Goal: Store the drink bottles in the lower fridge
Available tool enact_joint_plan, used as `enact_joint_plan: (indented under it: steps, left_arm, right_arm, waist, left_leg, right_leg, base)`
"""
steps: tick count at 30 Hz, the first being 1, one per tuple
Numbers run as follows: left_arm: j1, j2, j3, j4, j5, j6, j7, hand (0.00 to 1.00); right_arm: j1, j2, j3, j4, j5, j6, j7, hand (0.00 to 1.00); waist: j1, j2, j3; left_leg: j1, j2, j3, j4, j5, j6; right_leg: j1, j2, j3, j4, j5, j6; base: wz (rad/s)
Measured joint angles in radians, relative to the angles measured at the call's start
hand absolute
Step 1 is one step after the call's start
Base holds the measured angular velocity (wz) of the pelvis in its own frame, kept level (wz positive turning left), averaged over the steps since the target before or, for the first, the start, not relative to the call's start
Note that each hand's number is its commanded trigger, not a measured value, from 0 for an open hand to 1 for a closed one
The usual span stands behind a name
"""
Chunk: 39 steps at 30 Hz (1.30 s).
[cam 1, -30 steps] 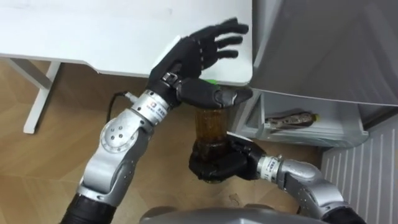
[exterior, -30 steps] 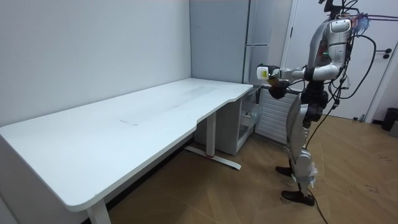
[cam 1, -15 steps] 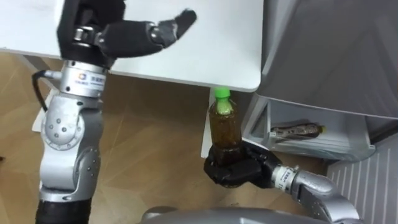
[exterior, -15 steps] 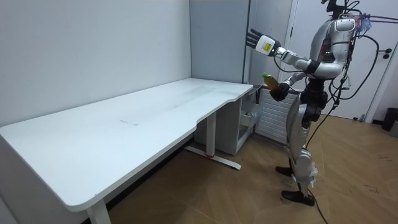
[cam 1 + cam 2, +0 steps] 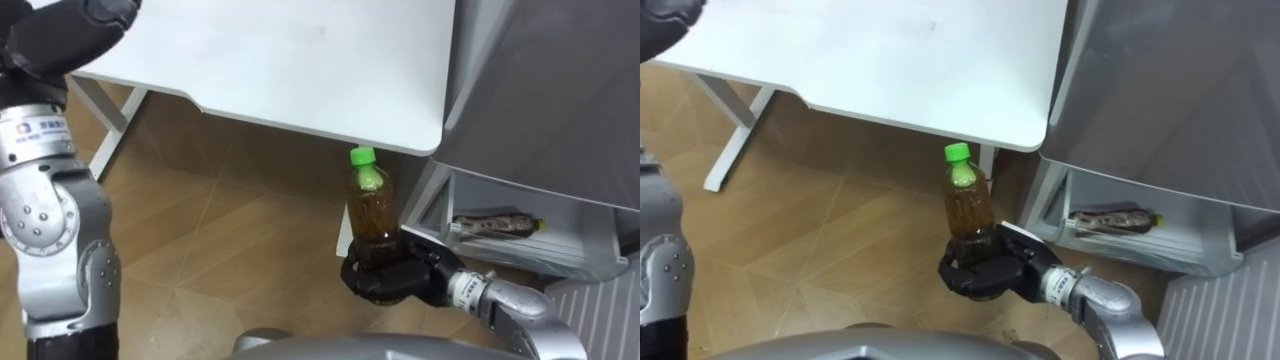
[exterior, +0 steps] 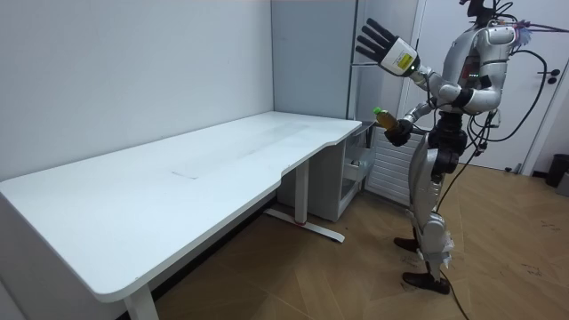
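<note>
White surface (image 5: 300, 60) above wood floor (image 5: 230, 240). Right hand (image 5: 385, 280) curled round base of upright bottle (image 5: 372, 210), just beside open lower fridge (image 5: 520, 252). Left hand (image 6: 378, 40) held high, fingers spread. We fear low grip lets bottle tip; cap may clip surface corner.

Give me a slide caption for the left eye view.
Right robot hand holds a green-capped bottle upright near the open fridge shelf where another bottle lies.

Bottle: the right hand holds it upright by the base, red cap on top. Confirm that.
Not quite: the cap is green, not red, as the left eye view shows. The right hand does hold the bottle upright by its base.
</note>
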Motion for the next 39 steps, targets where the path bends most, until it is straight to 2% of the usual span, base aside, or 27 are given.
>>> enact_joint_plan:
  steps: [1,4,10,12,13,15,19,21,22,24,27,31,33,37,39]
  left_arm:
    - [0.000,0.000,0.003,0.027,-0.001,0.000,0.010,0.00]
    - [0.030,-0.004,0.010,0.107,-0.117,0.007,0.060,0.00]
    - [0.053,-0.005,0.016,0.314,-0.269,0.006,0.104,0.00]
    - [0.057,-0.005,0.016,0.425,-0.335,0.010,0.106,0.00]
    - [0.061,-0.005,0.015,0.449,-0.343,0.012,0.108,0.00]
    - [0.064,-0.004,-0.005,0.583,-0.343,0.017,0.109,0.00]
    - [0.068,-0.005,-0.072,0.806,-0.340,0.060,0.079,0.00]
    - [0.082,-0.005,-0.117,0.913,-0.317,0.102,0.040,0.00]
    - [0.081,-0.005,-0.127,0.947,-0.298,0.105,0.027,0.00]
    - [0.075,-0.004,-0.161,1.100,-0.207,0.123,-0.020,0.00]
    - [0.097,-0.006,-0.182,1.182,-0.146,0.167,-0.064,0.00]
    - [0.098,-0.005,-0.193,1.261,-0.047,0.187,-0.135,0.00]
    - [0.102,-0.005,-0.225,1.279,0.013,0.207,-0.179,0.00]
    - [0.102,-0.008,-0.267,1.285,0.054,0.214,-0.217,0.00]
    - [0.108,-0.008,-0.278,1.286,0.063,0.216,-0.225,0.00]
  right_arm:
    - [0.001,0.000,0.000,0.000,-0.003,0.003,-0.003,1.00]
    - [0.006,0.000,0.000,0.000,-0.003,0.019,-0.020,1.00]
    - [0.012,0.003,0.004,0.001,0.000,0.021,-0.046,1.00]
    - [0.010,0.008,-0.001,0.001,0.000,0.023,-0.060,1.00]
    - [0.010,0.009,-0.002,0.001,0.000,0.024,-0.065,1.00]
    - [0.010,0.009,-0.001,0.001,0.000,0.044,-0.079,1.00]
    - [0.003,0.013,0.005,0.003,0.000,0.063,-0.085,1.00]
    - [0.001,0.020,0.004,0.004,0.000,0.067,-0.085,1.00]
    - [0.000,0.020,0.004,0.004,0.000,0.068,-0.085,1.00]
    - [0.000,0.021,0.004,0.006,0.001,0.076,-0.091,1.00]
    - [0.000,0.021,0.003,0.008,0.002,0.077,-0.114,1.00]
    - [-0.001,0.022,0.002,0.008,0.004,0.077,-0.134,1.00]
    - [-0.004,0.023,0.002,0.008,0.012,0.077,-0.137,1.00]
    - [-0.007,0.045,0.002,0.013,0.019,0.077,-0.195,1.00]
    - [-0.011,0.051,0.001,0.048,0.084,0.077,-0.239,1.00]
  waist:
    - [0.001,0.001,0.0008]
    - [0.016,-0.002,0.0006]
    - [0.027,-0.024,0.0017]
    - [0.022,-0.023,0.0020]
    - [0.022,-0.023,0.0019]
    - [0.025,-0.019,0.0021]
    - [0.027,-0.011,0.0055]
    - [0.018,-0.014,0.0041]
    - [0.018,-0.015,0.0038]
    - [0.016,-0.014,0.0041]
    - [-0.004,-0.017,0.0058]
    - [-0.017,-0.019,0.0053]
    - [-0.040,-0.022,0.0047]
    - [-0.064,-0.026,0.0027]
    - [-0.075,-0.023,0.0018]
  left_leg:
    - [0.002,0.000,0.000,0.000,0.000,0.000]
    - [0.010,0.000,0.010,-0.008,0.001,0.001]
    - [0.010,0.000,0.011,-0.012,0.001,0.001]
    - [0.011,0.000,0.004,-0.014,0.001,0.001]
    - [0.011,0.000,0.003,-0.015,0.001,0.001]
    - [0.012,0.000,0.010,-0.018,0.001,0.001]
    - [0.011,0.001,0.018,-0.026,0.001,0.001]
    - [0.002,0.001,0.017,-0.027,0.001,0.001]
    - [0.002,0.001,0.017,-0.028,0.001,0.001]
    - [0.006,0.002,0.026,-0.028,0.001,0.001]
    - [0.003,0.002,0.028,-0.030,0.000,0.002]
    - [0.005,0.003,0.031,-0.034,0.000,0.001]
    - [0.001,0.003,0.030,-0.032,0.000,0.001]
    - [-0.013,0.003,0.031,-0.028,0.000,0.001]
    - [-0.012,0.003,0.031,-0.028,0.000,0.001]
  right_leg:
    - [0.002,0.000,0.000,0.001,0.000,0.000]
    - [0.000,-0.001,0.007,0.003,-0.001,-0.001]
    - [0.005,0.000,0.007,0.001,-0.001,-0.001]
    - [0.014,0.001,0.001,-0.012,-0.001,0.000]
    - [0.015,0.001,0.000,-0.014,0.000,0.000]
    - [0.013,0.002,0.003,-0.013,0.000,0.000]
    - [0.008,0.003,0.005,-0.013,-0.001,0.000]
    - [-0.001,0.004,0.004,-0.013,-0.001,0.000]
    - [-0.001,0.004,0.003,-0.013,-0.001,0.000]
    - [-0.002,0.004,0.008,-0.014,-0.001,0.000]
    - [-0.005,0.004,0.010,-0.015,-0.001,0.000]
    - [-0.003,0.008,0.016,-0.016,-0.001,0.001]
    - [-0.005,0.007,0.013,-0.016,-0.001,0.001]
    - [-0.019,0.011,0.023,-0.016,0.000,0.000]
    - [-0.018,0.010,0.024,-0.016,0.000,0.001]
  base:
    - [0.00]
    - [-0.07]
    - [-0.02]
    - [0.08]
    - [0.06]
    - [0.00]
    - [-0.05]
    - [0.00]
    - [0.00]
    - [-0.09]
    - [-0.03]
    - [0.00]
    - [0.03]
    - [-0.03]
    - [0.00]
